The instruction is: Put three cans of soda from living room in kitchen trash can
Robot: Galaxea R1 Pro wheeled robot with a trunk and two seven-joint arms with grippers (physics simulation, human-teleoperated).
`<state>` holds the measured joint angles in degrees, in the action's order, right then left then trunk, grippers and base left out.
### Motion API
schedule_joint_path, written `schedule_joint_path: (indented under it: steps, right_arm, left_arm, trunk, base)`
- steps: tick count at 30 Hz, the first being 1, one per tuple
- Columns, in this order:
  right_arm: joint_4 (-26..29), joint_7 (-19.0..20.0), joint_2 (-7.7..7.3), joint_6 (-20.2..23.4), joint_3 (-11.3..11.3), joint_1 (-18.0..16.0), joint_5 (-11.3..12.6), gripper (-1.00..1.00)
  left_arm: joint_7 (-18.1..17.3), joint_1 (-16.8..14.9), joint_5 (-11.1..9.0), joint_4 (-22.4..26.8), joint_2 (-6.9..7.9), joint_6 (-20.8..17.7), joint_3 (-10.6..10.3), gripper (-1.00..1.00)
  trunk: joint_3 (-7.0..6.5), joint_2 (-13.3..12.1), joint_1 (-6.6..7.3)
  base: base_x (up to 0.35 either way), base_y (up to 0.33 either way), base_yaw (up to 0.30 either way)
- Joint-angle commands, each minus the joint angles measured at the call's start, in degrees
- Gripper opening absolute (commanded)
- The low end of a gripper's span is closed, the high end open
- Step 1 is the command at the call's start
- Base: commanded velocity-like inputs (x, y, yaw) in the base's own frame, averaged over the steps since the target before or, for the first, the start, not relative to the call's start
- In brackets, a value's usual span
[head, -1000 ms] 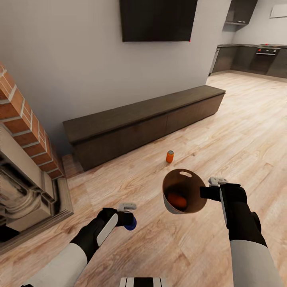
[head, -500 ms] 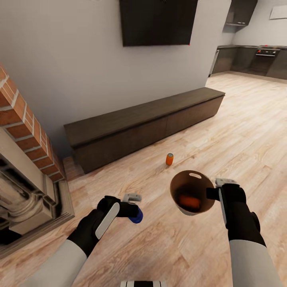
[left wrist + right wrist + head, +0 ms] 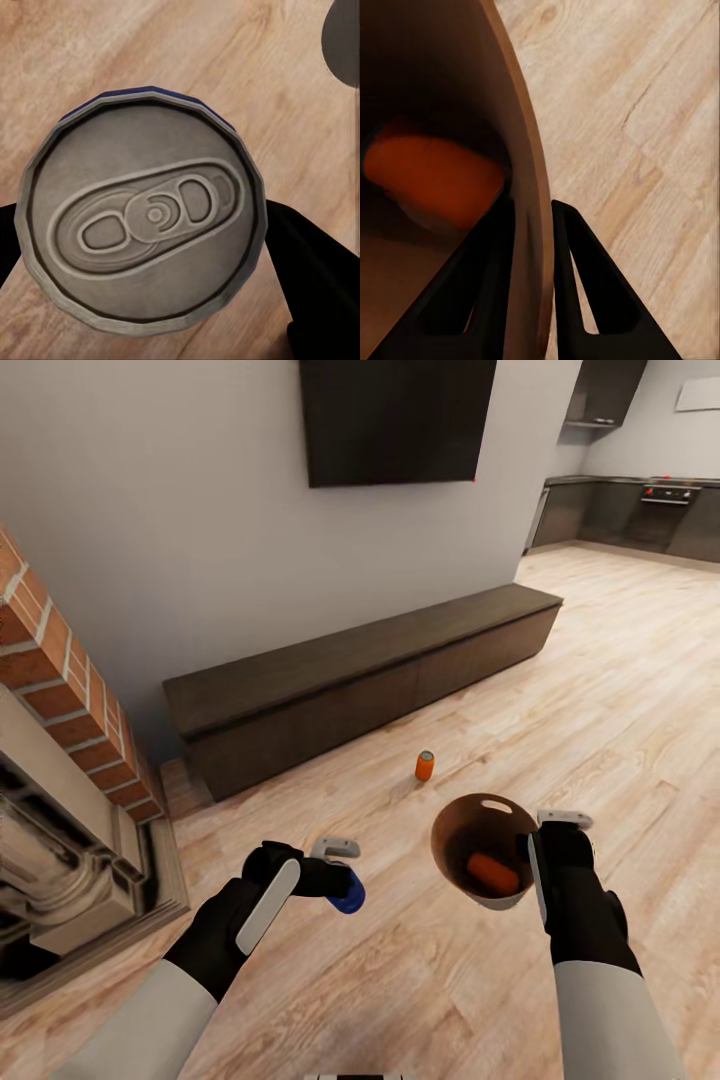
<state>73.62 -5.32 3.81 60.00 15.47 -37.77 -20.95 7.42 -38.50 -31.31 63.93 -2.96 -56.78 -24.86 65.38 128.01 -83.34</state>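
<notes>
My left gripper (image 3: 345, 880) is shut on a dark blue can of soda (image 3: 350, 898), held above the wooden floor; its silver top (image 3: 146, 221) faces the left wrist camera. My right gripper (image 3: 548, 840) is shut on the rim of the tash can (image 3: 455, 835), one finger inside (image 3: 491, 285) and one outside the wall (image 3: 529, 225). An orange can (image 3: 493, 873) lies on its side in the bin, also seen as an orange shape (image 3: 427, 180). Another orange can (image 3: 425, 766) stands upright on the floor in front of the bench.
A long low dark bench (image 3: 360, 670) runs along the grey wall under a wall TV (image 3: 395, 420). The brick fireplace (image 3: 60, 760) stands at the left. Dark kitchen cabinets and an oven (image 3: 665, 500) lie far right across open wood floor.
The tash can has tipped more upright and dropped slightly with my right gripper. My left gripper with the blue can has crept rightward toward the bin. The view shifted slightly.
</notes>
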Motion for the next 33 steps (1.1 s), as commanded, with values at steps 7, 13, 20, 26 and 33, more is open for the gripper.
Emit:
schedule_joint_path:
  steps: [7,13,20,26,33]
  right_arm:
    - [-0.8,-0.3,0.16,0.0,-1.6,0.0,0.7,-1.00]
    - [-2.7,-3.3,0.20,0.0,-2.2,0.0,0.8,-1.00]
    - [-3.6,-4.8,0.17,0.0,-2.4,0.0,0.8,-1.00]
    - [-4.7,-7.7,0.18,0.0,-3.8,0.0,0.8,-1.00]
    - [-6.2,-10.0,0.23,0.0,-5.3,0.0,0.8,-1.00]
  left_arm:
    - [-0.5,0.0,0.0,1.2,-0.04,0.0,0.0,-1.00]
    - [-0.8,0.1,0.0,5.0,0.04,-0.3,0.1,-1.00]
    - [-0.9,0.1,-0.2,9.1,0.13,-1.3,0.0,-1.00]
    - [-0.8,0.1,-4.2,13.0,0.22,-2.2,0.0,-1.00]
    - [-0.8,0.1,-7.5,14.7,0.23,-3.1,-0.1,-1.00]
  trunk:
    - [-1.27,-2.8,1.55]
    - [-2.34,-5.2,2.87]
    - [-3.60,-8.0,4.40]
    - [-4.68,-10.4,5.72]
    - [-5.94,-13.2,7.26]
  base:
    - [0.000,0.000,0.000]
    - [0.000,0.000,0.000]
    - [0.000,0.000,0.000]
    - [0.000,0.000,0.000]
    - [0.000,0.000,0.000]
